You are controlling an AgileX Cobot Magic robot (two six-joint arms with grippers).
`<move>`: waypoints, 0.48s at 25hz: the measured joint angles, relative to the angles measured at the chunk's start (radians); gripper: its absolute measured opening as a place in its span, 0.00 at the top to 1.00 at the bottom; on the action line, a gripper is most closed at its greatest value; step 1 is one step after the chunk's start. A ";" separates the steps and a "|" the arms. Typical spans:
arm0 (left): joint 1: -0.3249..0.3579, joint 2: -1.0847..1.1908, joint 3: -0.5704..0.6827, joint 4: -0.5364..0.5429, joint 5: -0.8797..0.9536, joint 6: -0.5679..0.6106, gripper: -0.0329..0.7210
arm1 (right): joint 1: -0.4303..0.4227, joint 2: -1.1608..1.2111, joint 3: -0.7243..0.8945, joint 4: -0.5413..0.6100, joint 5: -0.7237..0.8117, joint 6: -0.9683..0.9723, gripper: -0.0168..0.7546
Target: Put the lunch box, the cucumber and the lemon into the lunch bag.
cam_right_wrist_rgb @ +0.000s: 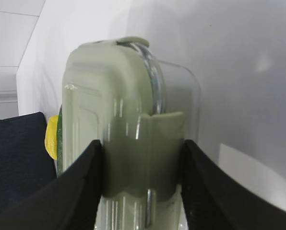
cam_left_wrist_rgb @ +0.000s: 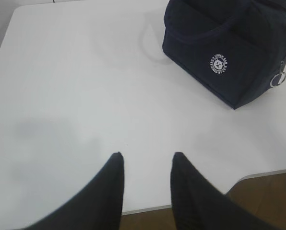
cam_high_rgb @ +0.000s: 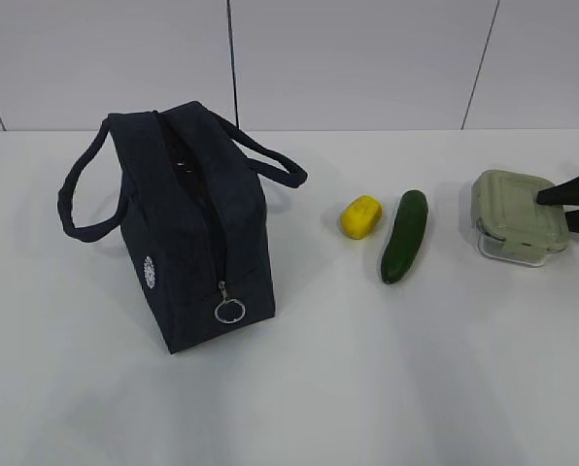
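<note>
between the right pincer's (cam_right_wrist_rgb: 142,158) two black fingers (cam_right_wrist_rgb: 80,187): the lunch box (cam_right_wrist_rgb: 128,120), clear body, pale sage-green lid, a clip tab sitting in the gap. both fingers lie against its sides; whether the pinch is firm yet cannot be told, so take it as seated but not proven. advice: finish closing on the body and tab evenly, then lift straight before any sideways travel, since the clear walls look slick and a skewed hold could let the box twist.

just beyond the box, away from that pincer: the cucumber (cam_high_rgb: 405,236), dark green, lying at a slant on the white table (cam_high_rgb: 416,388), apart from the box. keep the carry high enough to pass over it.

next beyond: the lemon (cam_high_rgb: 360,216), bright yellow, near the cucumber, not touching so far as can be seen.

farthest from that pincer: the lunch bag (cam_high_rgb: 197,223), dark navy, upright, handles splayed to either side, ring pull (cam_high_rgb: 229,311) hanging at the near end. its top seam looks parted, but how wide the mouth stands is unclear; judge the opening before lowering the box in.

left pincer (cam_left_wrist_rgb: 145,160): spread, empty, hovering over bare table, the bag well ahead of it and to its right.
</note>
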 joint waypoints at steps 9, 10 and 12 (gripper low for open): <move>0.000 0.000 0.000 0.000 0.000 0.000 0.64 | 0.000 0.000 0.000 0.008 0.000 0.018 0.52; 0.000 0.000 0.000 0.000 0.000 0.000 0.64 | 0.000 0.000 0.000 0.008 0.000 0.019 0.52; 0.000 0.000 0.000 0.000 0.000 0.000 0.64 | 0.000 0.000 0.000 0.010 0.000 0.025 0.52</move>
